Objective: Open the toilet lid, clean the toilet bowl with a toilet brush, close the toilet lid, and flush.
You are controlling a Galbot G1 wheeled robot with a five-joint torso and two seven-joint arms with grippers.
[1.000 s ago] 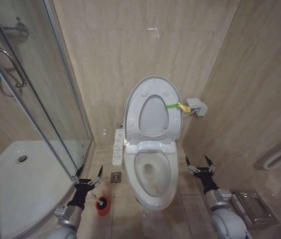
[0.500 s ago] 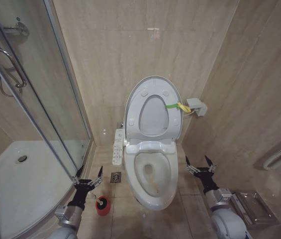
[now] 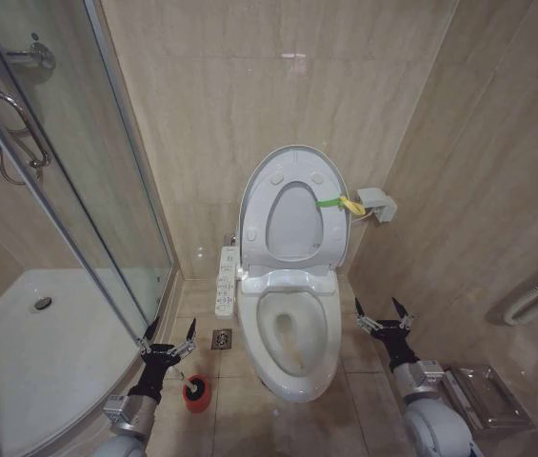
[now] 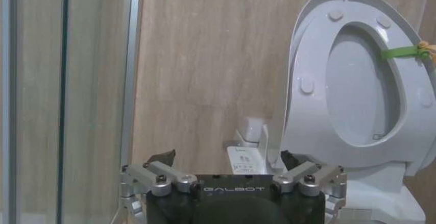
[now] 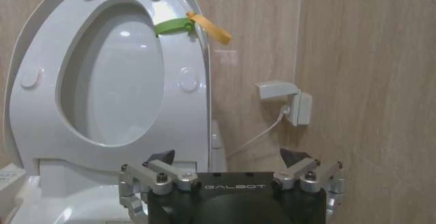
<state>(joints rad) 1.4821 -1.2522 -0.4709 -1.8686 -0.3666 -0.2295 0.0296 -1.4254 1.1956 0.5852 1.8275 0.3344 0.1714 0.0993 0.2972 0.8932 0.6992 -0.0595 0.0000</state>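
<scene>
The left gripper is hovering low over the floor, fingers spread wide and holding nothing; the toilet brush is standing just behind its jaws. The right gripper is hanging beside the toilet bowl, jaws equally splayed. Ahead of both, the toilet lid is standing upright, long axis vertical.

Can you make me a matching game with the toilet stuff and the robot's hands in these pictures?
Things:
1. toilet lid
2. toilet brush
3. left gripper
4. right gripper

Places or states:
A. standing in a small red cup on the floor
B. raised upright against the wall, with a green strap
C. open, beside the right side of the toilet bowl
D. open, just above the red cup

Pairs: 1-B, 2-A, 3-D, 4-C
</scene>
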